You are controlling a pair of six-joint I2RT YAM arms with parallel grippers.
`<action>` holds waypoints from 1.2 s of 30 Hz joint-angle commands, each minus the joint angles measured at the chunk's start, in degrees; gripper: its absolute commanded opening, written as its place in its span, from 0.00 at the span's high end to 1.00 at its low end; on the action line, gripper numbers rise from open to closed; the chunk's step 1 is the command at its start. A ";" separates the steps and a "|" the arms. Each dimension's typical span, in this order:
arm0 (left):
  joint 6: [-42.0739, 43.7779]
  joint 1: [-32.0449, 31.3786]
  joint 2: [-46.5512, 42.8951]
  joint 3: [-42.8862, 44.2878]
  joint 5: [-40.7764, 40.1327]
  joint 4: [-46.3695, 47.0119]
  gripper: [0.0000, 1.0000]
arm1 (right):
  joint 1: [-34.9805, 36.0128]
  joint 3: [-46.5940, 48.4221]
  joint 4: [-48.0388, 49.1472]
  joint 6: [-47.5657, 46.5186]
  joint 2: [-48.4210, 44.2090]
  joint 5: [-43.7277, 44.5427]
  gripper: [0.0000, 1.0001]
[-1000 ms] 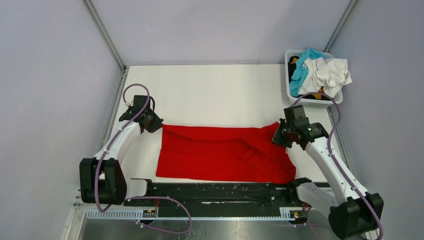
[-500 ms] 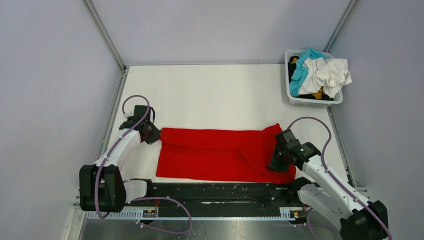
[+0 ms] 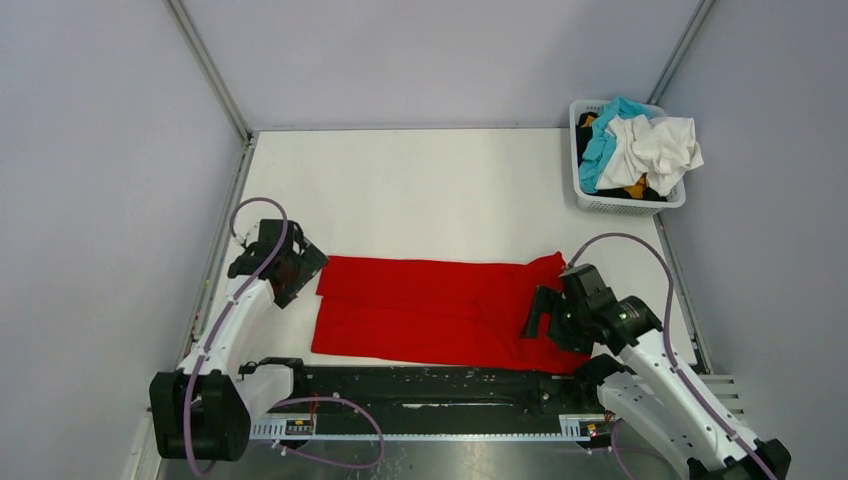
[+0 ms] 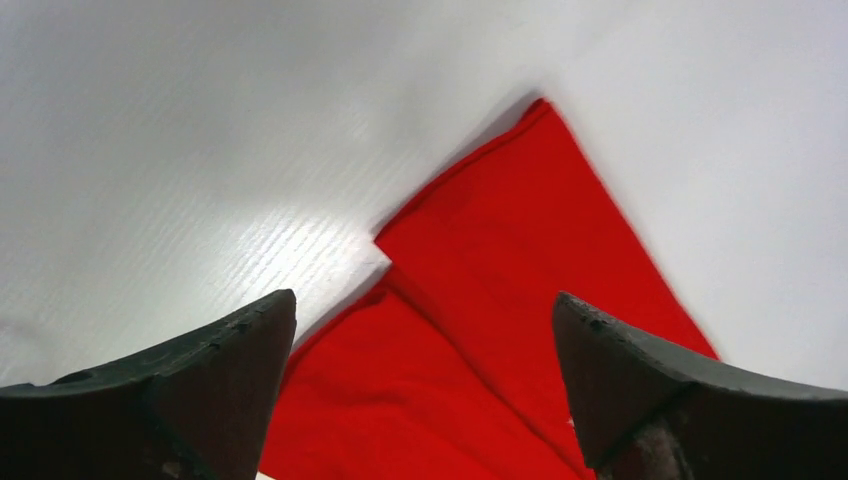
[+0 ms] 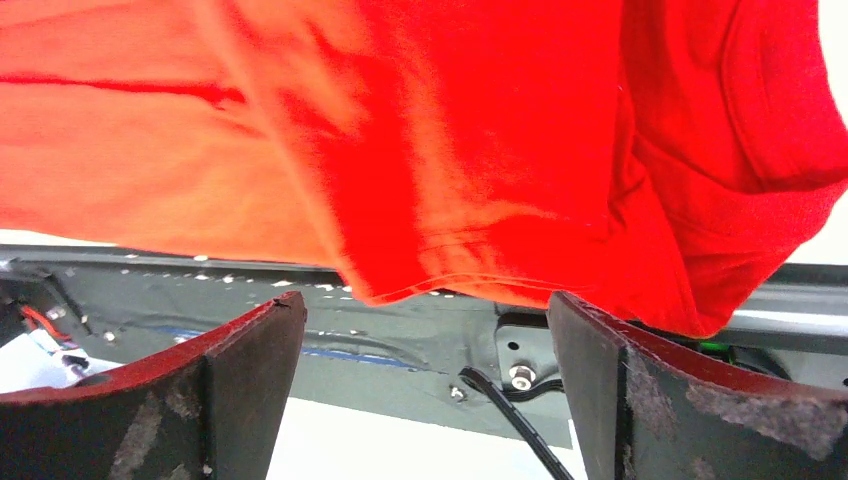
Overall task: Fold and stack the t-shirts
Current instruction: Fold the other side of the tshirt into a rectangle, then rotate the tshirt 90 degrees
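A red t-shirt (image 3: 440,310) lies flat as a wide folded band on the white table (image 3: 430,190), near the front edge. My left gripper (image 3: 308,268) is open just off the shirt's far left corner. In the left wrist view, the layered red corner (image 4: 500,300) lies on the table between the left gripper's (image 4: 425,335) spread fingers, untouched. My right gripper (image 3: 541,318) is open over the shirt's right end. The right wrist view shows the right gripper (image 5: 425,335) empty, with the shirt's hem (image 5: 450,150) beyond its fingertips.
A white basket (image 3: 632,205) at the back right holds crumpled shirts, white (image 3: 655,145) and light blue (image 3: 603,140) on top. A black rail (image 3: 430,385) runs along the near edge under the shirt's hem. Grey walls close in both sides.
Both grippers were shut on the shirt's far corners and have opened, letting go. The right arm carried its corner toward the near edge. The left gripper backed off slightly to the left.
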 commanded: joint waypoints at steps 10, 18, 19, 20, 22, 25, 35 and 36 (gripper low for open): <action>2.54 -5.35 5.14 1.81 19.66 13.81 0.01 | 0.48 1.19 22.68 1.17 5.36 -5.47 0.01; 1.86 -7.16 14.06 -2.75 18.56 18.72 0.01 | -0.95 6.05 33.63 1.58 33.97 6.68 0.00; 1.71 -7.09 14.59 -3.23 18.01 18.63 0.01 | -2.10 7.77 33.93 1.70 37.71 7.42 0.01; 1.58 -7.15 14.86 -3.56 17.48 18.43 0.01 | -3.32 9.46 34.76 2.02 41.16 7.45 0.00; 1.27 -7.32 14.72 -4.56 17.19 18.47 0.01 | -6.25 13.56 36.76 2.73 48.17 5.28 0.01; 0.31 -7.85 13.49 -6.21 18.08 18.48 0.01 | -8.77 23.05 36.03 1.45 60.23 -0.13 0.00; -15.88 -19.92 -1.84 -17.06 17.51 18.12 0.01 | -9.05 79.90 14.00 -3.63 96.47 -13.14 0.01; -18.61 -22.07 -3.60 -17.89 17.17 18.17 0.01 | -9.05 85.39 11.96 -3.57 99.29 -13.75 0.00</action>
